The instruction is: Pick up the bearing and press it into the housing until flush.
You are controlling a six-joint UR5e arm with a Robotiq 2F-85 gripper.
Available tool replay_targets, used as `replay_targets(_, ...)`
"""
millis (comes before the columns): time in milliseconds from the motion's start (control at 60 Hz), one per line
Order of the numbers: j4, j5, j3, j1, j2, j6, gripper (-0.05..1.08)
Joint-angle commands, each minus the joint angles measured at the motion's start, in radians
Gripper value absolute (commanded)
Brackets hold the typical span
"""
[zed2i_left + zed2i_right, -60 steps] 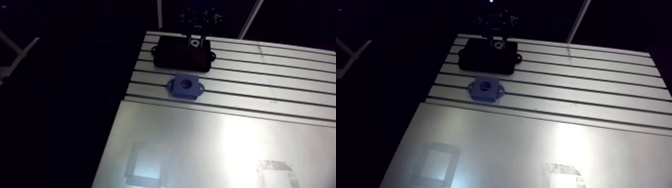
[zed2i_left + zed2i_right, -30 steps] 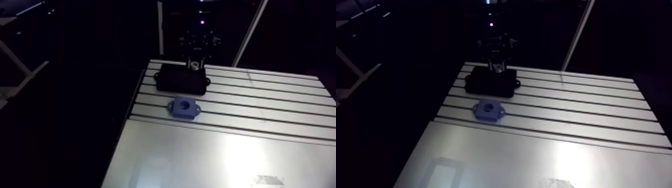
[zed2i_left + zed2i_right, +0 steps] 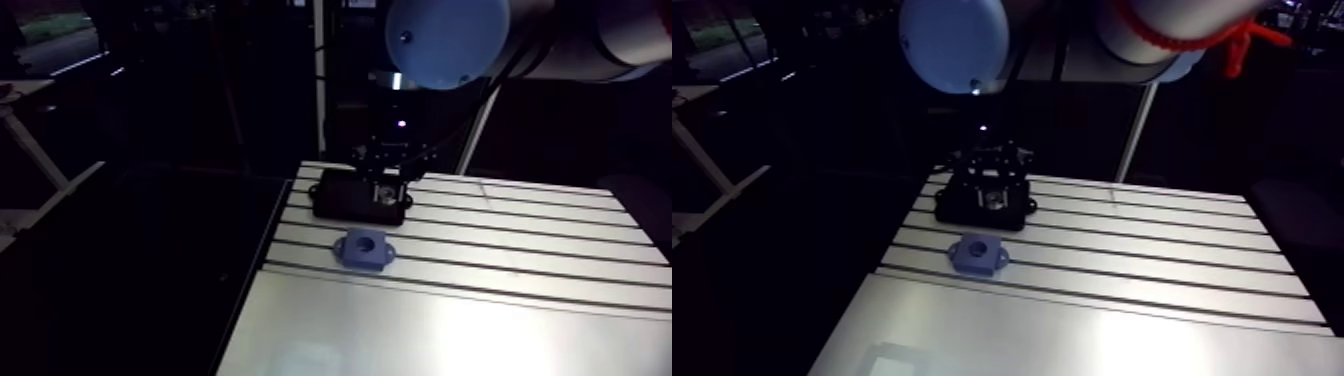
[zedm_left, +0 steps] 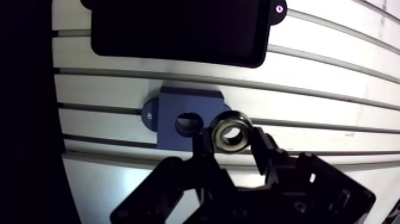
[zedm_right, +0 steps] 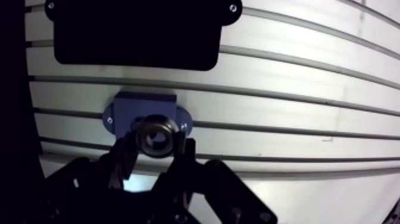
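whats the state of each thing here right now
hand, shut on the bearing, above the table
bearing, gripped in the hand, off the table
blue housing, flat on the table, bore empty
black tray, flat on the table, contents too dark to tell

The silver slotted aluminium counter (image 3: 520, 225) carries two things, both close to its left edge. A flat black rectangular holder with small side ears (image 3: 335, 200) lies at the far left corner, across several slots. Just nearer than it, one ribbed strip apart, sits a blue plastic housing block with two ears (image 3: 362, 249), its round bore facing up. The counter's near part is a smooth metal sheet (image 3: 450, 330).
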Motion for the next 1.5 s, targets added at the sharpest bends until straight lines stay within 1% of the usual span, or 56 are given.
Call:
replay_targets(17, -0.058, 0.001, 0.046, 0.002, -0.011, -0.021, 0.73)
replay_targets(133, -0.085, 0.003, 0.06, 0.006, -0.005, -0.021, 0.73)
replay_targets(300, -0.095, 0.004, 0.071, 0.013, 0.003, -0.014, 0.73)
replay_targets(450, -0.094, 0.011, 0.078, 0.031, 0.012, 0.014, 0.73)
replay_targets(533, -0.091, 0.005, 0.083, 0.047, 0.016, 0.05, 0.73)
replay_targets(617, -0.091, 0.005, 0.085, 0.053, 0.025, 0.08, 0.73)
replay_targets(633, -0.089, 0.003, 0.085, 0.055, 0.028, 0.098, 0.73)
replay_targets(783, -0.087, 0.002, 0.085, 0.057, 0.038, 0.16, 0.73)
replay_targets(867, -0.087, -0.001, 0.086, 0.057, 0.038, 0.163, 0.73)
replay_targets(1100, -0.092, 0.005, 0.095, 0.057, 0.047, 0.164, 0.73)
replay_targets(1167, -0.094, 0.001, 0.098, 0.057, 0.052, 0.169, 0.73)
replay_targets(1500, -0.098, -0.001, 0.103, 0.057, 0.064, 0.169, 0.73)
